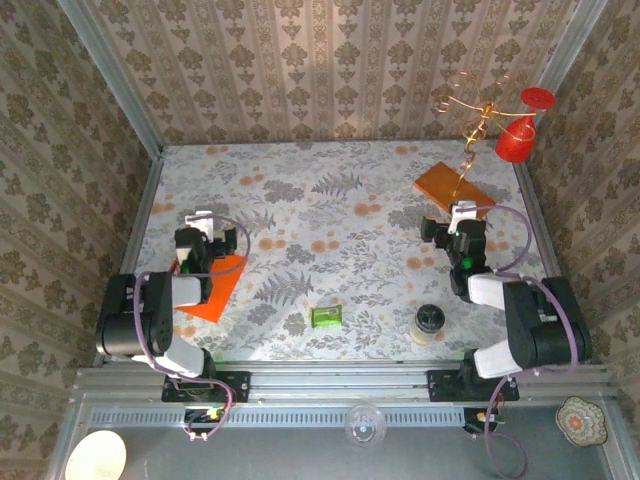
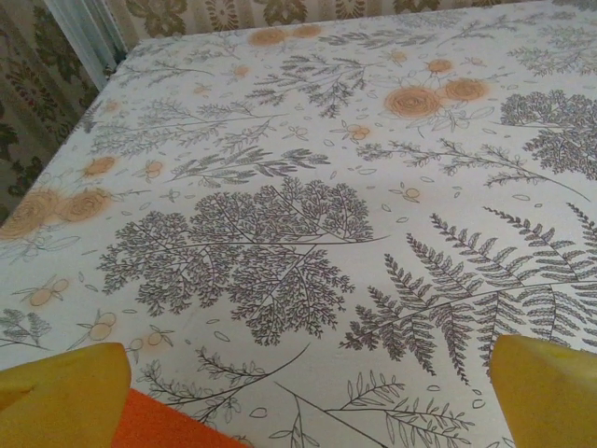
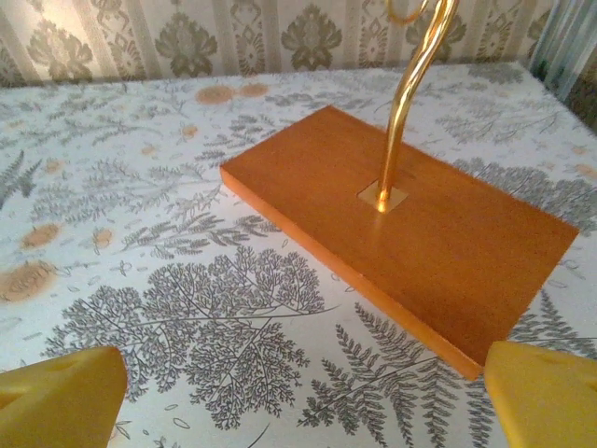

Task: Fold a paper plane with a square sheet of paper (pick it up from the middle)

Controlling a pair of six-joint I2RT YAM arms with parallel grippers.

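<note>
The square sheet of paper [image 1: 218,288] is bright orange and lies flat on the patterned tablecloth at the near left, partly under my left arm. One corner of the sheet [image 2: 177,425] shows at the bottom of the left wrist view. My left gripper [image 1: 203,224] [image 2: 308,401] stands open just beyond the sheet's far edge, its yellow fingers [image 2: 61,397] wide apart over bare cloth. My right gripper [image 1: 462,216] [image 3: 303,401] is open too, with nothing between its fingers [image 3: 550,397]. The paper plane is out of view.
A thick brownish-orange board [image 1: 452,187] [image 3: 410,233] with a gold wire stand [image 1: 478,125] [image 3: 406,121] lies just ahead of my right gripper; a red cup [image 1: 515,145] hangs from the stand. A green packet [image 1: 325,317] and a small jar [image 1: 429,323] sit near the front edge.
</note>
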